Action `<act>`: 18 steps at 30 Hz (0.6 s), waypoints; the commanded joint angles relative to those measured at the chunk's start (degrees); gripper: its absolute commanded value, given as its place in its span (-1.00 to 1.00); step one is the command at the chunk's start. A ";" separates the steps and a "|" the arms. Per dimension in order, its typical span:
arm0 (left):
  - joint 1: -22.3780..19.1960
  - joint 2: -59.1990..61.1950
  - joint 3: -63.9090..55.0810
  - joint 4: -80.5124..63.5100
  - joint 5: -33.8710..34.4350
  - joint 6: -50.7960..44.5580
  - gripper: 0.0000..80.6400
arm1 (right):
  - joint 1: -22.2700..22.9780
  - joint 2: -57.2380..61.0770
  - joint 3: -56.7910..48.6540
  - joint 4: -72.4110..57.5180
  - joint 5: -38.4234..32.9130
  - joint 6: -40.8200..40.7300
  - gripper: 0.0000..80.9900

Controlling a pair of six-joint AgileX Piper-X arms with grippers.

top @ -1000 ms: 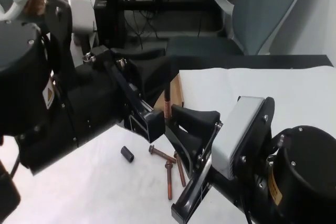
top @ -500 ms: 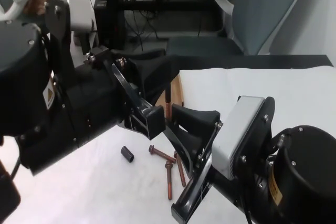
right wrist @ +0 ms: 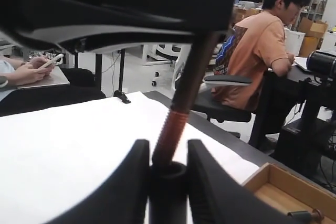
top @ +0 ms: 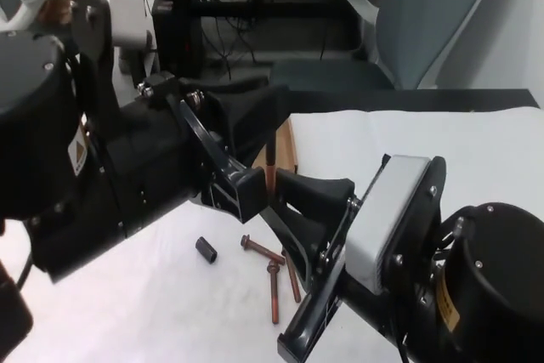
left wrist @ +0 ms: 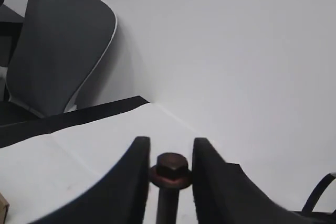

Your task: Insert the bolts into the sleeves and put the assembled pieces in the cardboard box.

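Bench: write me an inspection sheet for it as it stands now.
Surface: white cover over the bench.
Job's things: bolt tip entering sleeve; three loose bolts and one loose sleeve on the cover; cardboard box holds what looks like a finished piece.
Clutter: nothing seen.
End effectors: left end effector shut on the bolt; right end effector shut on the sleeve.
Cables: bundle behind the bench.
Surroundings: office chair.
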 commanded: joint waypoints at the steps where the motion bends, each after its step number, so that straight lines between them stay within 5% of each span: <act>1: -0.29 -0.31 -0.25 0.19 0.18 -0.36 -0.95 | 0.05 -0.13 -0.32 -2.99 -0.13 -0.06 -0.99; 18: -0.29 -0.31 -0.11 -1.61 0.33 -5.10 -0.95 | 0.05 0.03 -0.32 -3.00 0.15 -0.06 -0.99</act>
